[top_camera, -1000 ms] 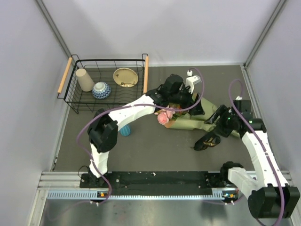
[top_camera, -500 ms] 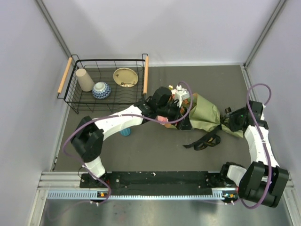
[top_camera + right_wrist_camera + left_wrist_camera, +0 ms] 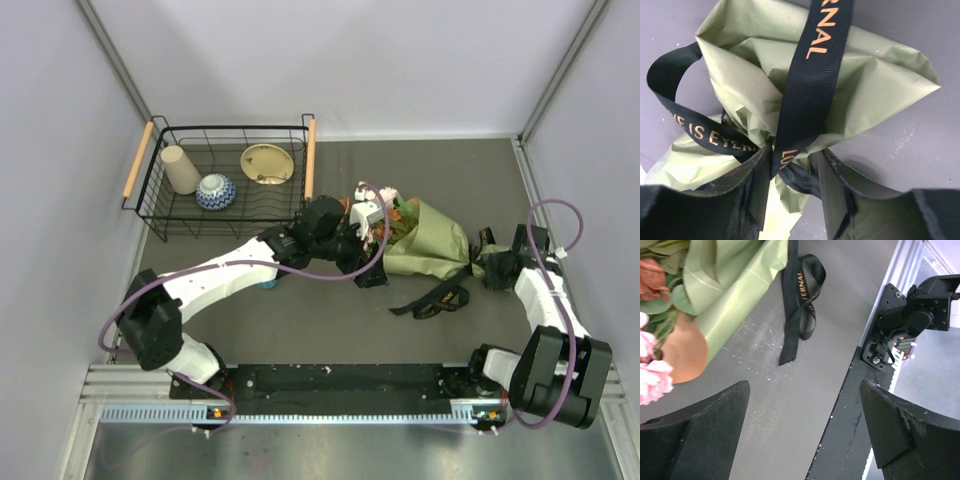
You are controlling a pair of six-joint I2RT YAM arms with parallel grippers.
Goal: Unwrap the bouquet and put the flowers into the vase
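Gray desk point(image 3: 200, 310): we note left hand point(image 3: 800, 405) spread wide beside bouquet point(image 3: 430, 248); right hand point(image 3: 794, 157) closing on its black ribbon point(image 3: 810, 75) at the tied end.

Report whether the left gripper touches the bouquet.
Apart. In the left wrist view, bare table shows between the open left gripper and the bouquet.

top external: high, from behind, facing down on whole table point(image 3: 330, 325). wrist views: close, low; both catch ribbon point(image 3: 799, 300) of bouquet point(image 3: 430, 248).
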